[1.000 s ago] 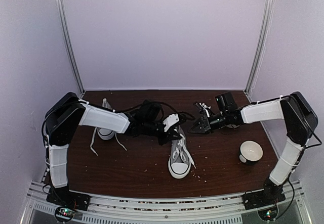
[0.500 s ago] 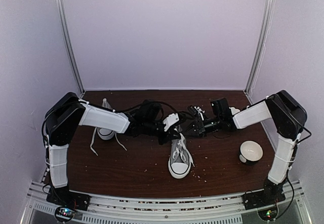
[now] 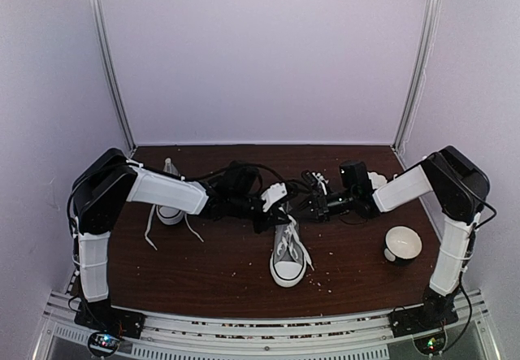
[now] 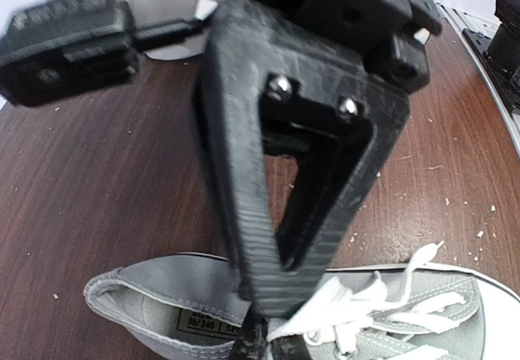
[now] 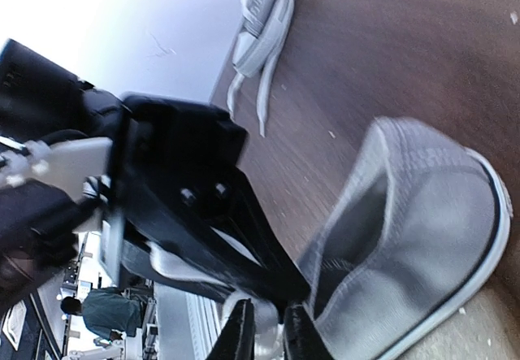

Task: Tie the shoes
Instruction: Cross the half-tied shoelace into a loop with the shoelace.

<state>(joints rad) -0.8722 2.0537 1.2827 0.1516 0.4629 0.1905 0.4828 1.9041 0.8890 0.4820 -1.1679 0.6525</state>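
Dark wood table [image 3: 203, 283], with both arms meeting over the middle grey shoe [image 3: 288, 256], toe facing the near edge. The other shoe [image 3: 169, 211] is sitting back left. The left gripper [image 4: 256, 331] is pinching a white lace [image 4: 325, 311]. The right gripper [image 5: 264, 331] is hovering by the heel, and I can't tell its grip.

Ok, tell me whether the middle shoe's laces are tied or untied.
Untied. In the left wrist view the laces lie loose across the shoe, with no knot or bow showing.
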